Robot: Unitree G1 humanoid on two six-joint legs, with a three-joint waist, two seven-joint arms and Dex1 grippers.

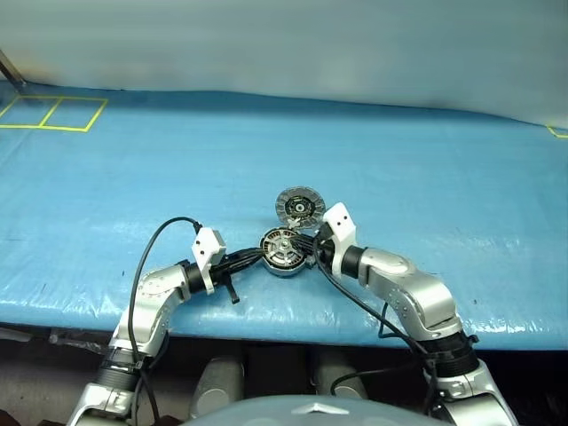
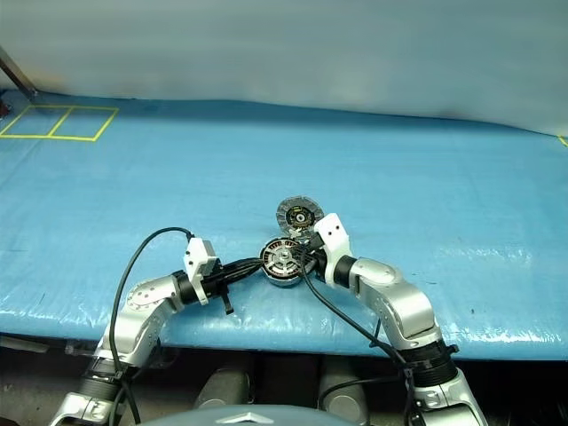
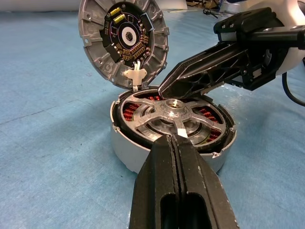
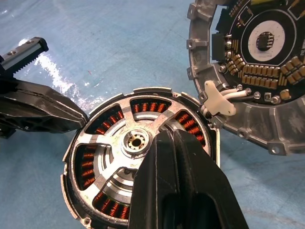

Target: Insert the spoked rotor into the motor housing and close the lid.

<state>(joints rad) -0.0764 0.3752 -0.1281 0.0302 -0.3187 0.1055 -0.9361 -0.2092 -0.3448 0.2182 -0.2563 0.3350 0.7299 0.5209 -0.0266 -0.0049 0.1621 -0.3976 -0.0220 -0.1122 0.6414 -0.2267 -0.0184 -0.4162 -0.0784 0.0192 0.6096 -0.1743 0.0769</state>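
- Pressing with both grippers clenched on nothing: my left gripper (image 3: 177, 143) has its tips resting on the spoked rotor (image 4: 125, 143), and my right gripper (image 4: 177, 143) lies over the rotor's right side from the opposite direction.
- The rotor sits inside the motor housing (image 3: 128, 152), copper windings showing through the gaps between its spokes; it looks seated, though I cannot tell whether it is fully down all round.
- The housing rests on the blue table cover (image 1: 133, 177) near the front edge, between my two wrists.
- The lid (image 3: 123, 40) stands open just beyond the housing, tilted up with its circuit-board face towards me, and a white connector (image 4: 217, 102) with thin wires sits where lid and housing meet.
- Risks as I judge them: uneven pushing from two closed tips could cock the rotor in the bore; swinging the lid down could pinch those wires; a sideways nudge could slide the light housing on the slick cover towards the near edge.
- Pose: both forearms reach in low from the near side, wrists angled inward so the fingers converge over the motor, pointing slightly downward.
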